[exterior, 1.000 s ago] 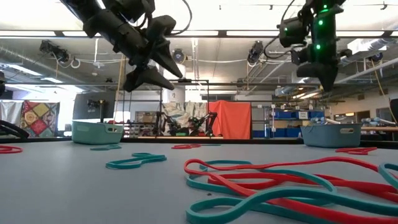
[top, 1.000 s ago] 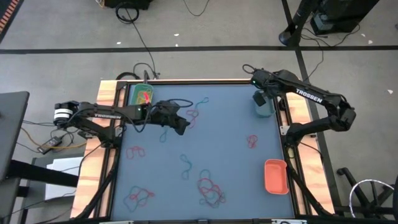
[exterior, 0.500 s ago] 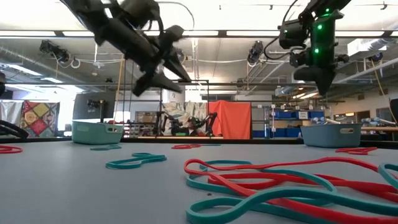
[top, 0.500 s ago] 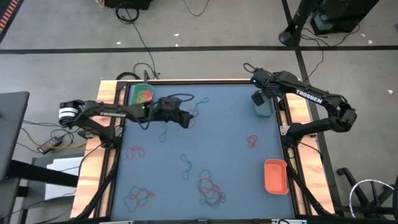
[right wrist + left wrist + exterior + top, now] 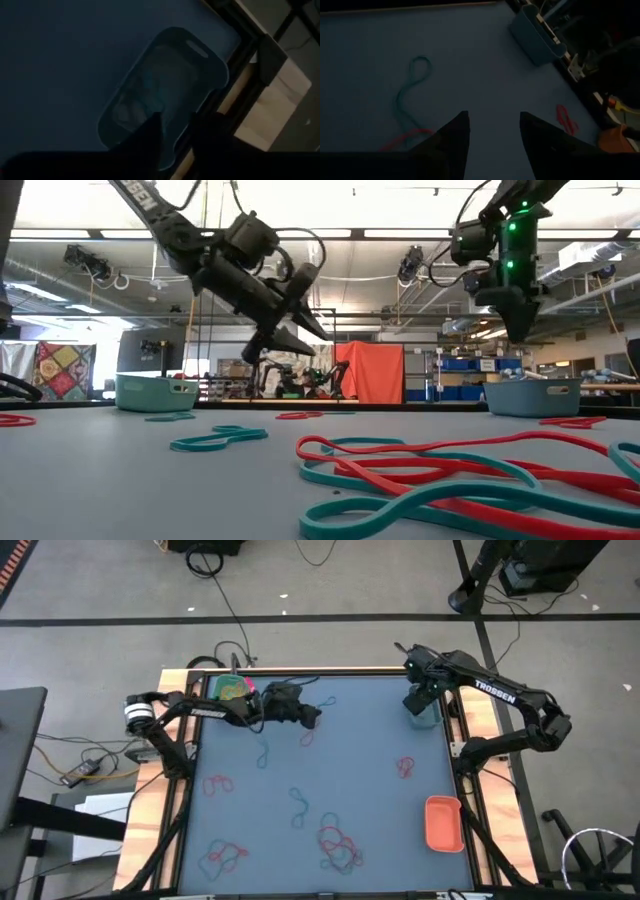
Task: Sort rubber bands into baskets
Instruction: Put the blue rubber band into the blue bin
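Note:
Red and teal rubber bands lie scattered on the blue table: a tangle (image 5: 335,845) near the front, a red one (image 5: 405,768) at the right, a teal one (image 5: 264,755) and a red one (image 5: 305,737) close to my left gripper. My left gripper (image 5: 312,716) hovers open and empty above the table's far left part, beside the green basket (image 5: 228,690); below its fingertips (image 5: 493,120) lie a teal band (image 5: 412,85) and a red band (image 5: 405,137). My right gripper (image 5: 420,700) hangs open over the teal basket (image 5: 165,85). The orange-red basket (image 5: 443,823) stands at the front right.
Wooden table rims run along both sides (image 5: 150,790). Black cables (image 5: 215,560) lie on the floor beyond the far edge. The green basket holds some red bands. In the low view a red and teal tangle (image 5: 450,480) lies close to the camera.
My left gripper has gone toward the table's far edge and a little toward the right, staying open and clear of the table, with its fingers now slanting more downward.

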